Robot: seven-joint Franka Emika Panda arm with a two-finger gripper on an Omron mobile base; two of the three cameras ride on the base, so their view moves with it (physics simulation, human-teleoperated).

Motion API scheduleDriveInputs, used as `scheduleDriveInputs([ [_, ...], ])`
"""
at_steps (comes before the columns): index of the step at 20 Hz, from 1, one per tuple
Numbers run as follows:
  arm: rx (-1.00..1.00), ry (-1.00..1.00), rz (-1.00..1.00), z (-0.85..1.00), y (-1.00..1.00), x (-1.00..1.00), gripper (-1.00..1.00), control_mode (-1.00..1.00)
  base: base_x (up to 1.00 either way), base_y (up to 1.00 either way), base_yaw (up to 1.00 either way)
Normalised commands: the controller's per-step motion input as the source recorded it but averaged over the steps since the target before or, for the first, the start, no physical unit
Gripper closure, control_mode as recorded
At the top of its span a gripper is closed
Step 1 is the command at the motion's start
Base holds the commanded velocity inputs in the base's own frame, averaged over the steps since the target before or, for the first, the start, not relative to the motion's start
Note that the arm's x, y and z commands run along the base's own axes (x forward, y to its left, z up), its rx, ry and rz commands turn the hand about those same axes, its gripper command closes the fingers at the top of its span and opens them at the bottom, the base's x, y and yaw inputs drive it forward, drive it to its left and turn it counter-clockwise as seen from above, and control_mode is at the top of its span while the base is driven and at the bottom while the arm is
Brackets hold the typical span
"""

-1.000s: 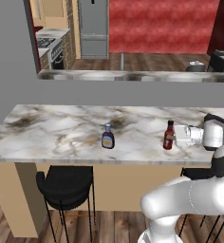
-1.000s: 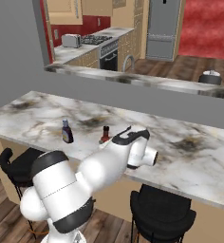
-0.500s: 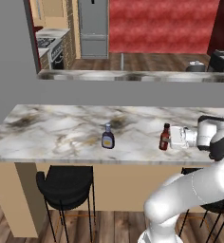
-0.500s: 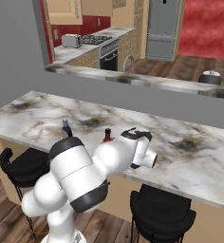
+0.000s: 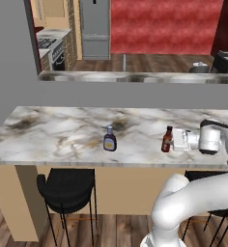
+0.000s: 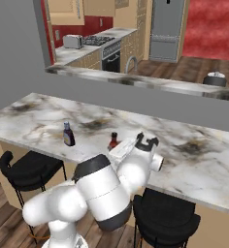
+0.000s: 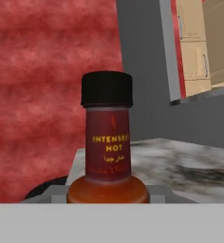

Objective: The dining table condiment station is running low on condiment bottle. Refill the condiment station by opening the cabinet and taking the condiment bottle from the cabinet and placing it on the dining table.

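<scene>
- Centrally, the gripper [image 5: 176, 141] is closed on the condiment bottle [image 5: 167, 139], its jaws clasping the lower body from the side so that the neck and black cap remain free; the partial closure matches the slim width of the glass.
- Bottle posture: upright, over the near part of the dining table [image 5: 63, 130], base at or just above the marble (contact cannot be told). An upright hold suits setting it down on its base without tipping.
- In the hand view the condiment bottle [image 7: 107, 142] rises straight ahead, its label facing the camera, which confirms that it sits between the fingers.
- From the right base view, the gripper [image 6: 120, 147] reaches forward over the table edge, the condiment bottle [image 6: 113, 141] just beyond it.
- Neighbouring item: a squat dark bottle [image 5: 109, 139] stands on the same marble, well apart to the left; placing the new bottle near it keeps the condiments together.
- Surroundings: black stools [image 5: 66, 185] are tucked under the overhang.
- Stage, as judged: delivery nearly complete; release and a clear withdrawal remain.
</scene>
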Motion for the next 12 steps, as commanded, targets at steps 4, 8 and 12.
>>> scheduleDriveInputs([
  [4, 0.0, 0.0, 0.0, -0.29, 0.0, 0.18, 1.0, -1.0, 0.0, 0.0, 0.0],
  [8, 0.0, 0.0, 0.0, -0.31, 0.0, 0.12, 1.0, -1.0, 0.0, 0.0, 0.0],
  [12, 0.0, 0.0, 0.0, -0.2, 0.0, 0.14, 1.0, -1.0, 0.0, 0.0, 0.0],
])
